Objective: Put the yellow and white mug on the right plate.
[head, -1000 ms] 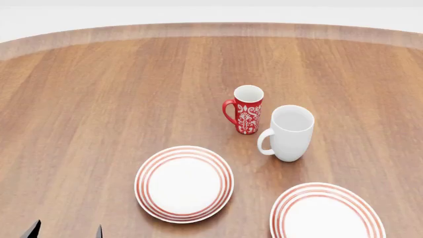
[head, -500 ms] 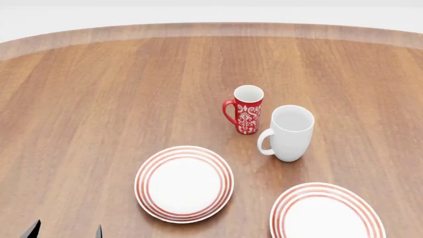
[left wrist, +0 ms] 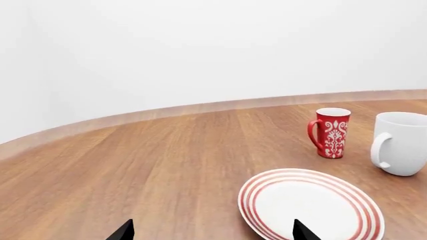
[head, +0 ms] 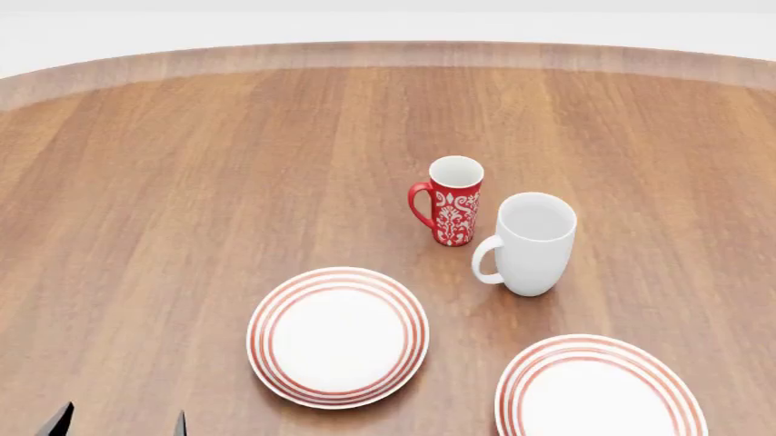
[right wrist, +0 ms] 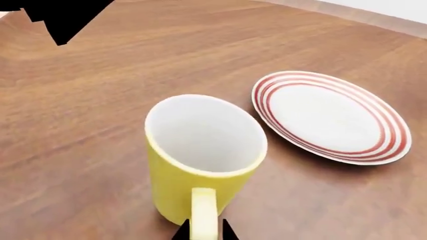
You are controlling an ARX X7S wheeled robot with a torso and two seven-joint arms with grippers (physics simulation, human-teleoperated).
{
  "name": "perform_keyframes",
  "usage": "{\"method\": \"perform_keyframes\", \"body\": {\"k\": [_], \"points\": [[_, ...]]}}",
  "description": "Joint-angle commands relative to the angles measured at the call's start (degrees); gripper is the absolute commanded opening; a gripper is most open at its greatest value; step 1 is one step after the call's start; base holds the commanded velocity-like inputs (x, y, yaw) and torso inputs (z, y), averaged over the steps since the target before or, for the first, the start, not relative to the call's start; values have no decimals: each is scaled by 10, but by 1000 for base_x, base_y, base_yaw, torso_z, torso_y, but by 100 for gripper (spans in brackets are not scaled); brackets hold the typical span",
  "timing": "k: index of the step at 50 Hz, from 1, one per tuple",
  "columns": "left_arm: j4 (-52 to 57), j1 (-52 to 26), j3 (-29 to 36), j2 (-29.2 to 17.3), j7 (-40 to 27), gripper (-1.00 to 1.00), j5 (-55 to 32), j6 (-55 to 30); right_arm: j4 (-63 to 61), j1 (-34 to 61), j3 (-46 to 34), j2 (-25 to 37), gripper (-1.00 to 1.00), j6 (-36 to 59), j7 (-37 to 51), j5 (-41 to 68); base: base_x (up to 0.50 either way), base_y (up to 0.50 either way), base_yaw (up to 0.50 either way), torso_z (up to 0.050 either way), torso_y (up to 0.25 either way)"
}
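The yellow and white mug (right wrist: 200, 160) shows only in the right wrist view, upright on the wooden table, with its white inside facing up. My right gripper (right wrist: 203, 231) has its two black fingertips pressed against both sides of the mug's yellow handle (right wrist: 203, 212). A red-ringed plate (right wrist: 330, 116) lies just past the mug. I cannot tell from this view which plate it is. In the head view the right plate (head: 601, 392) lies at the near right, bare. My left gripper (head: 122, 425) (left wrist: 210, 232) is open and empty at the near left.
The twin plate (head: 338, 336) (left wrist: 310, 205) lies near the middle front. A red patterned mug (head: 453, 202) (left wrist: 331, 132) and a plain white mug (head: 530, 243) (left wrist: 400, 143) stand behind the plates. The table's curved far edge (head: 388, 54) runs across the back.
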Motion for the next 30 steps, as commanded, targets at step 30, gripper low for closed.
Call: {"method": "perform_keyframes", "body": {"k": [30], "points": [[1, -1, -6, 5, 4, 100, 7, 5, -240, -94, 166, 132, -100, 55, 97, 81, 0, 0, 0, 0, 0]]}}
